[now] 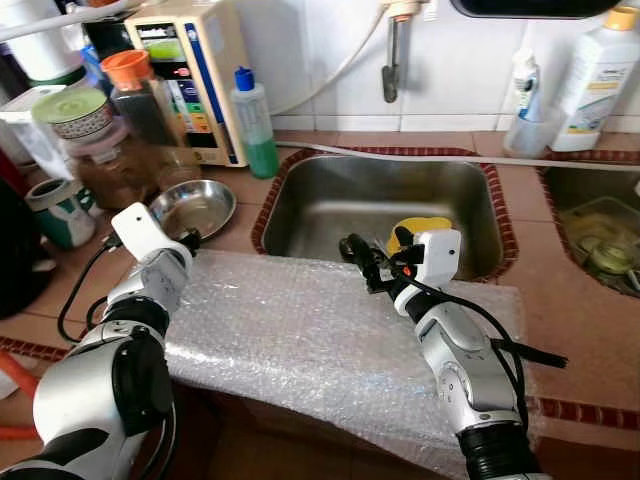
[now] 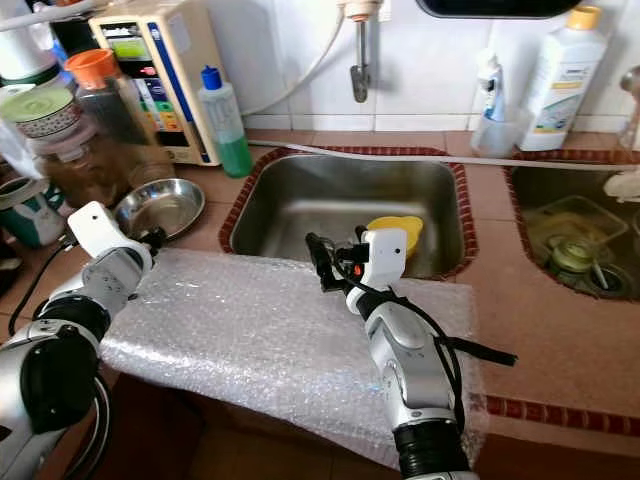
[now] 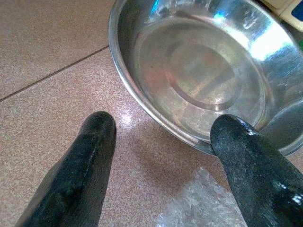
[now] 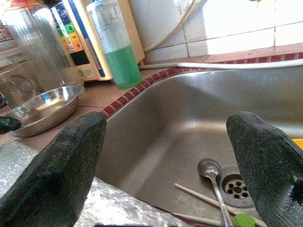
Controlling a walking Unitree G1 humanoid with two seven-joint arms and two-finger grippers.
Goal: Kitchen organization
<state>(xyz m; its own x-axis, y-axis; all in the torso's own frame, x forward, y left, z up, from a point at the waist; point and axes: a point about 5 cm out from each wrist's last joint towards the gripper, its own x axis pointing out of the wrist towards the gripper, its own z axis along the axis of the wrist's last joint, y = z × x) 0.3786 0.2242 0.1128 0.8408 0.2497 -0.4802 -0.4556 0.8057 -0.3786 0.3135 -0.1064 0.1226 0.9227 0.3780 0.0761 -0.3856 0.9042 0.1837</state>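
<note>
The steel bowl (image 3: 203,80) sits empty on the tiled desk (image 1: 560,300), directly ahead of the left gripper (image 3: 165,142), whose jaws stand wide apart; one finger (image 3: 251,161) overlaps the bowl's near rim, though whether it touches cannot be told, and the other finger hangs over bare tile beside the bowl. Just beneath these jaws lies the edge of a sheet of bubble wrap (image 1: 300,330), which is spread over the front of the desk and under both forearms. Beyond the bowl, further from the left jaws, stand a bottle with a blue cap (image 1: 254,120) holding green liquid in its lower part, a cream appliance with a coloured panel (image 1: 195,75), a dark jar with an orange lid (image 1: 135,90) and a jar of brown contents (image 1: 110,165). The right gripper (image 1: 365,262) hovers at the near rim of the steel sink (image 1: 380,200), jaws also wide apart and holding nothing. Through the gap between them, down in the basin, lie a spoon (image 4: 215,182) and thin chopsticks (image 4: 199,194) by the drain (image 4: 234,187), with a small green item at the edge of view. A yellow cup-like object (image 1: 420,232) rests in the sink just behind the right wrist. To the far side of those jaws, white bottles (image 1: 595,75) stand at the wall, and a second basin (image 1: 595,235) holds a clear container.
</note>
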